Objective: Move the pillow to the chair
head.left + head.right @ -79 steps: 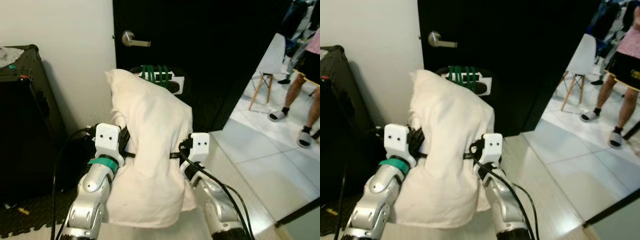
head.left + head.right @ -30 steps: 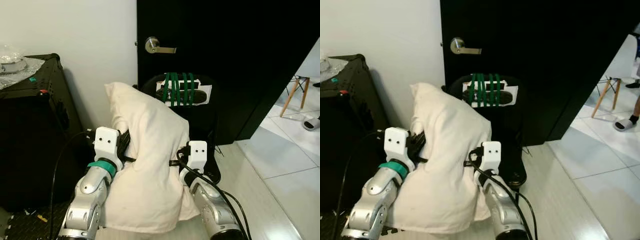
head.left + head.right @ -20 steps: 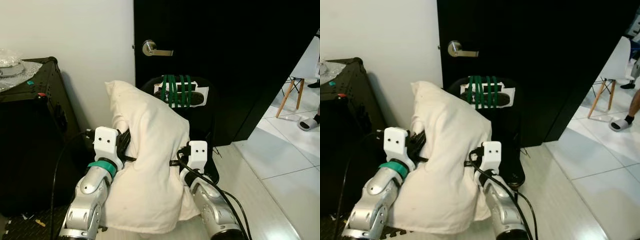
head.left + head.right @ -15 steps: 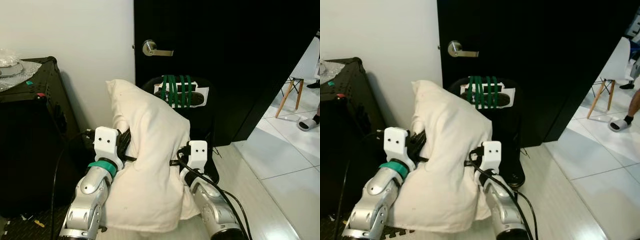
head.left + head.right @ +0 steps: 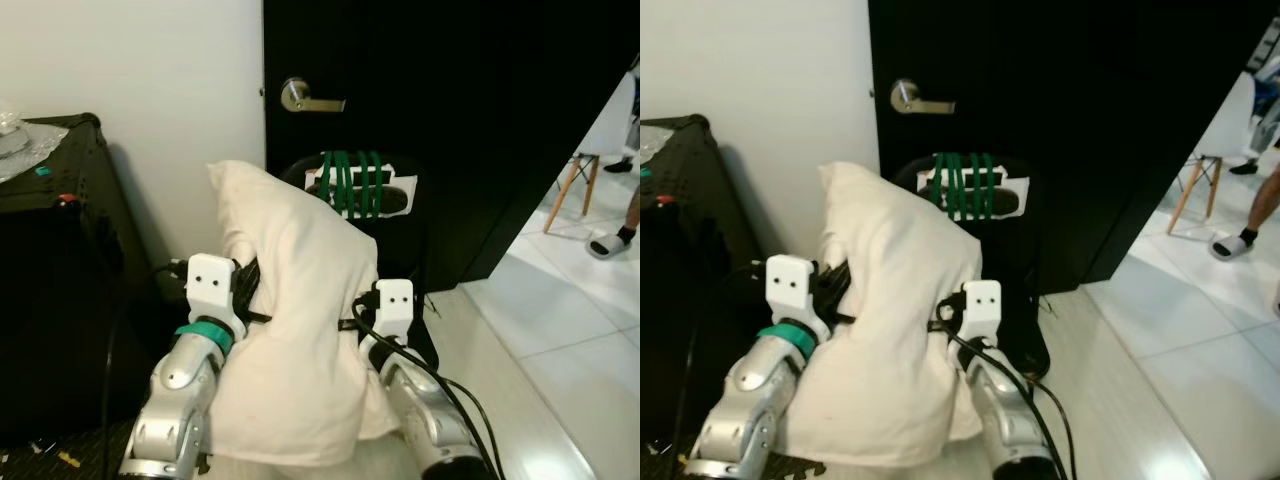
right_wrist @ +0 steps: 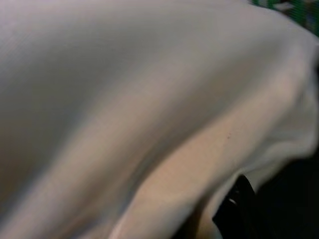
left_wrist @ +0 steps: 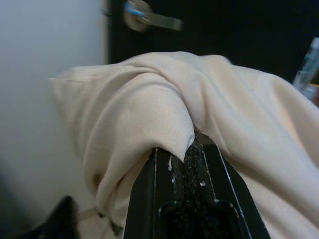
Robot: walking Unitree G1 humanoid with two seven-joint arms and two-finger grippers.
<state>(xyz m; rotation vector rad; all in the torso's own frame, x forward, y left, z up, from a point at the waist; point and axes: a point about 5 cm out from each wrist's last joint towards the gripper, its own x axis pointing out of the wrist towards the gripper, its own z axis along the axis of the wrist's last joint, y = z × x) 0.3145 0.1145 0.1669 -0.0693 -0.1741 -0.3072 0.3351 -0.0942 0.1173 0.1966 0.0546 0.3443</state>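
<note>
A cream pillow (image 5: 295, 330) stands upright between my two arms, held low in front of me. My left gripper (image 5: 250, 300) is shut on its left side; in the left wrist view the black fingers (image 7: 184, 169) pinch a fold of the pillow (image 7: 149, 99). My right gripper (image 5: 350, 320) presses into the pillow's right side, its fingers buried in the cloth (image 6: 124, 99). Just behind the pillow stands a black chair (image 5: 405, 240) with green straps (image 5: 350, 183) across its back.
A black door (image 5: 480, 120) with a silver handle (image 5: 300, 95) rises behind the chair. A tall black case (image 5: 50, 280) stands close on my left. White tiled floor (image 5: 540, 350) opens to the right, where a white chair (image 5: 590, 170) and a person's leg (image 5: 622, 225) stand.
The camera has swung left and settled, bringing the black chair out to the right behind the pillow. Both grippers keep the same hold on the pillow.
</note>
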